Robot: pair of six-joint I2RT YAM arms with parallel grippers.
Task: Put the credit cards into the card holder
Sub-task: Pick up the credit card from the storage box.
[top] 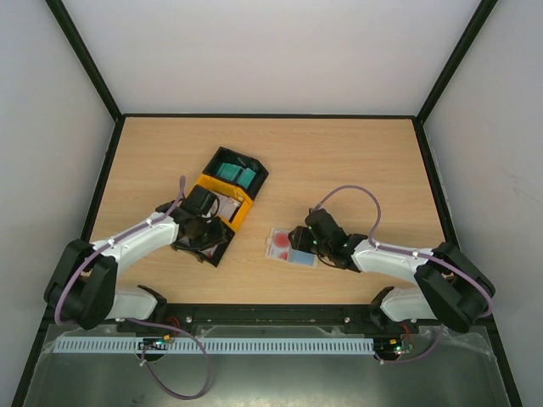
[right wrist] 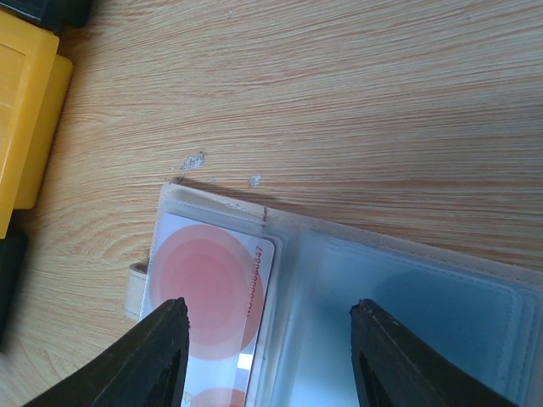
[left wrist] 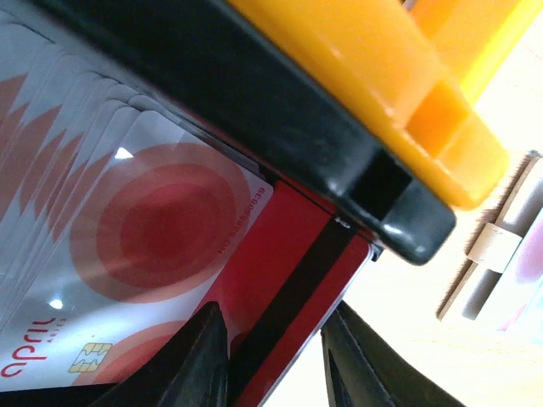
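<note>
Wood table (top: pixel 356 153) — open card holder (right wrist: pixel 204 199) beneath spread right gripper (right wrist: pixel 270 309).

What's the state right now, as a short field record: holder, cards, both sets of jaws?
card holder: lying open on the table, right of the tray bins
in holder: red-marked card in one pocket, neighbouring pocket empty
left gripper: jaws parted over the stack of red-marked cards; red striped card shows in the gap
right gripper: jaws half open above the holder, holding nothing
spare: teal cards in the far black bin
</note>
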